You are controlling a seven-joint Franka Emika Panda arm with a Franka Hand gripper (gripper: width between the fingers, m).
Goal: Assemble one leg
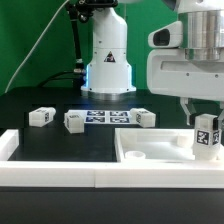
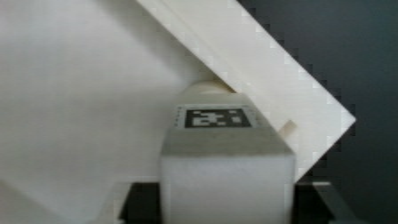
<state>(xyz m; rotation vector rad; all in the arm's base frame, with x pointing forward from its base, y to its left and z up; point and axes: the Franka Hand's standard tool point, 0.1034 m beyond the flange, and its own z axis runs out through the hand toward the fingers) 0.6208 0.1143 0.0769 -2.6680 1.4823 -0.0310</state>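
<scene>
Clamped between the fingers of the gripper, at the right edge of the exterior view, is one leg, a stubby white peg with a black-and-white tag facing the camera. It hangs upright over the right part of the large white panel with the raised rim, which fills the lower right of that frame. Whether the leg's bottom touches the panel cannot be told.

From the wrist view the held leg sits in the lower middle, its tagged side facing the lens, dark fingers pressed on either side, and the panel's rim running diagonally past it.

Three more legs rest on the black table: one at left, one beside it, and one further right. A marker board lies between the last two.
</scene>
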